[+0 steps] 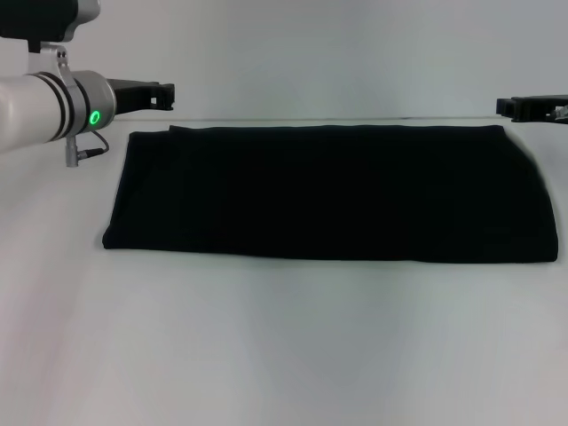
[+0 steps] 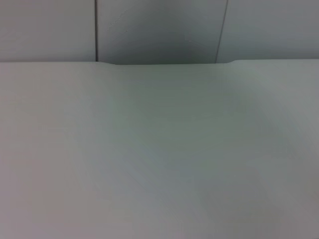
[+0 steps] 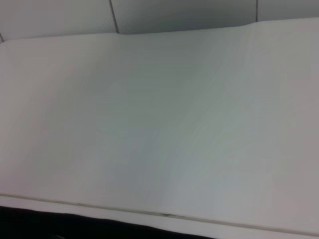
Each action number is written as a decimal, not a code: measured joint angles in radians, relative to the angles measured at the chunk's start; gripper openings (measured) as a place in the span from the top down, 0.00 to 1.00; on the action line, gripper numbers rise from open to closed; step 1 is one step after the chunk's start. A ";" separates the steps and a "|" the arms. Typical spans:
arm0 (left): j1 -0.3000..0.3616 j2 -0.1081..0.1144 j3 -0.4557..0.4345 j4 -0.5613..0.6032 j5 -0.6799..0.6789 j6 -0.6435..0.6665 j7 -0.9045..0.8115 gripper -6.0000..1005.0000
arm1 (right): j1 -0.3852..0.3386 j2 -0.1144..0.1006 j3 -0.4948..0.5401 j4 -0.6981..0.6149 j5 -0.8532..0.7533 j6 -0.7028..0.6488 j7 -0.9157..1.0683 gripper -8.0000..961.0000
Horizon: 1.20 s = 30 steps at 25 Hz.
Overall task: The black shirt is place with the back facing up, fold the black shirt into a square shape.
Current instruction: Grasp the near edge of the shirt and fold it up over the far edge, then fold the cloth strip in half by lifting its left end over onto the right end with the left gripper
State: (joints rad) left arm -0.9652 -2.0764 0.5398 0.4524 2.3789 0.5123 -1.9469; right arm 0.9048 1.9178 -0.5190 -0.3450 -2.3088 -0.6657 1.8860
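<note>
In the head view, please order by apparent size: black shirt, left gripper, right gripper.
1. black shirt, far largest.
2. left gripper and right gripper: both small, partly cut off, so I cannot rank them.

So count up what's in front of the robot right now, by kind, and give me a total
Black soft-fabric shirt, folded into a wide rectangle on the white table: 1
Black robot grippers, left gripper beyond the shirt's far left corner, right gripper beyond its far right corner: 2
White table: 1
Total: 4
</note>
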 joint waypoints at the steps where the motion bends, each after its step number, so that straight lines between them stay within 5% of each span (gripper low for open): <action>1: 0.000 -0.003 0.000 -0.001 -0.003 -0.014 0.000 0.85 | -0.001 0.000 -0.003 -0.001 0.001 0.007 0.000 0.84; 5: 0.005 -0.016 0.000 0.003 -0.012 -0.072 -0.007 0.66 | -0.013 0.004 -0.004 -0.015 0.004 0.054 0.000 0.83; 11: 0.023 -0.015 -0.007 0.015 -0.042 -0.039 -0.016 0.50 | -0.028 -0.013 0.015 -0.046 0.008 -0.037 0.018 0.55; 18: 0.130 0.004 -0.009 0.199 -0.079 0.469 -0.098 0.34 | -0.104 -0.042 0.033 -0.150 0.057 -0.355 0.118 0.28; 21: 0.197 0.033 -0.009 0.262 -0.115 0.746 -0.195 0.21 | -0.134 -0.051 0.036 -0.171 0.074 -0.505 0.135 0.16; 25: 0.232 0.053 -0.010 0.264 -0.125 0.902 -0.226 0.11 | -0.161 -0.048 0.036 -0.174 0.092 -0.656 0.123 0.16; 30: 0.299 0.061 -0.016 0.275 -0.110 1.024 -0.262 0.08 | -0.188 -0.016 0.036 -0.177 0.101 -0.736 0.074 0.16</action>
State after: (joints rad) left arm -0.6661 -2.0151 0.5237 0.7269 2.2694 1.5363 -2.2087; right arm 0.7165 1.9019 -0.4832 -0.5224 -2.2078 -1.4013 1.9604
